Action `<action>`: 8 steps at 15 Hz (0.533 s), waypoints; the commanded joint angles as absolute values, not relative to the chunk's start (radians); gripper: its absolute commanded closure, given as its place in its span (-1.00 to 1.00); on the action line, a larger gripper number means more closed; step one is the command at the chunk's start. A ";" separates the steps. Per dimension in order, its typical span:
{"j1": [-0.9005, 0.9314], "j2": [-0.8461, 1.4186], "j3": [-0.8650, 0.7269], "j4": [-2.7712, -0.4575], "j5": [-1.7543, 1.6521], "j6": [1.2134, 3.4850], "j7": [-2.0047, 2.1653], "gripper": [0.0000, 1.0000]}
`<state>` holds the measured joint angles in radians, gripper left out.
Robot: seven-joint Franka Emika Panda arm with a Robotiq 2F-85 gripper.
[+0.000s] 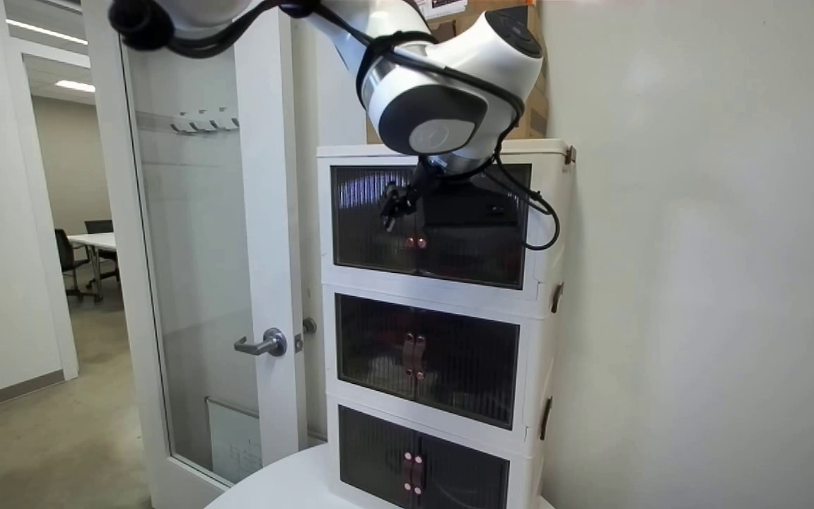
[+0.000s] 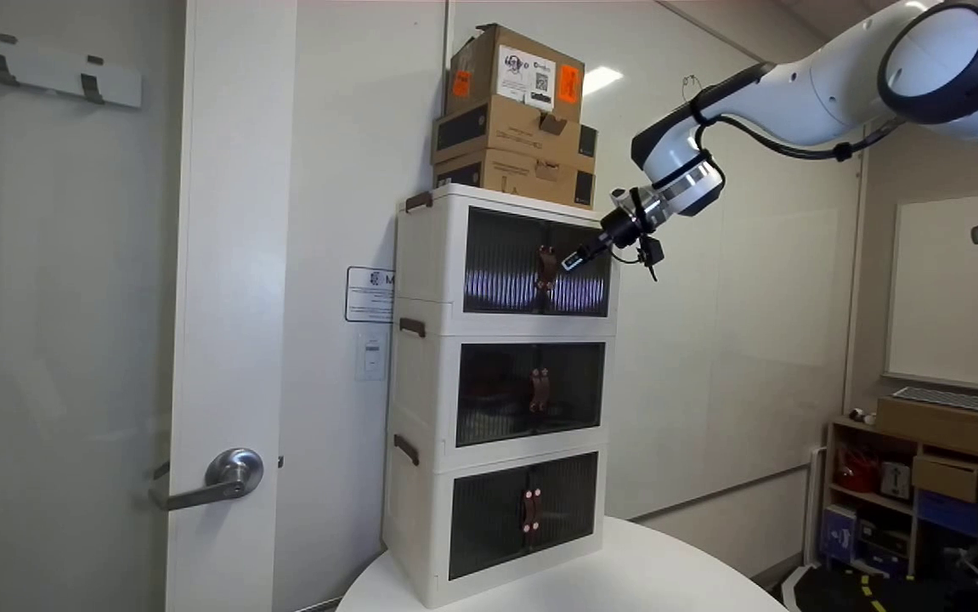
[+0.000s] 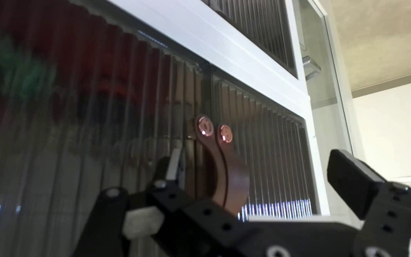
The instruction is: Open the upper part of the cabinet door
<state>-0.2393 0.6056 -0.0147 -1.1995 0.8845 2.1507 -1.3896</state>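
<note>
The upper part of the cabinet door is a dark ribbed see-through panel, split down the middle and closed in its white frame. Two brown strap handles sit side by side at its centre, fixed with copper-coloured rivets. My gripper is in front of this panel, close to the handles. In the wrist view the gripper stands open, fingers wide apart. Both curved handles appear between them, nearer the left finger. Their far ends are hidden behind the gripper. Whether a finger touches the panel I cannot tell.
The white cabinet stands on a round white table, with two more dark-fronted compartments below. Cardboard boxes are stacked on top. A glass door with a lever handle is beside it. A cable loops from the wrist.
</note>
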 commanded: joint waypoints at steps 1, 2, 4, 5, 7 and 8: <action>-0.273 0.658 0.035 -1.102 0.889 2.132 -1.400 -1.00; -0.281 0.665 0.049 -1.089 0.899 2.122 -1.411 -1.00; -0.293 0.680 0.072 -1.066 0.909 2.102 -1.420 -1.00; -0.295 0.688 0.079 -1.055 0.909 2.096 -1.417 -1.00; -0.300 0.702 0.090 -1.040 0.908 2.082 -1.414 -1.00; -0.303 0.709 0.095 -1.032 0.909 2.074 -1.413 -1.00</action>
<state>-0.2864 0.6584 0.0704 -1.1088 0.8954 2.1119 -1.4005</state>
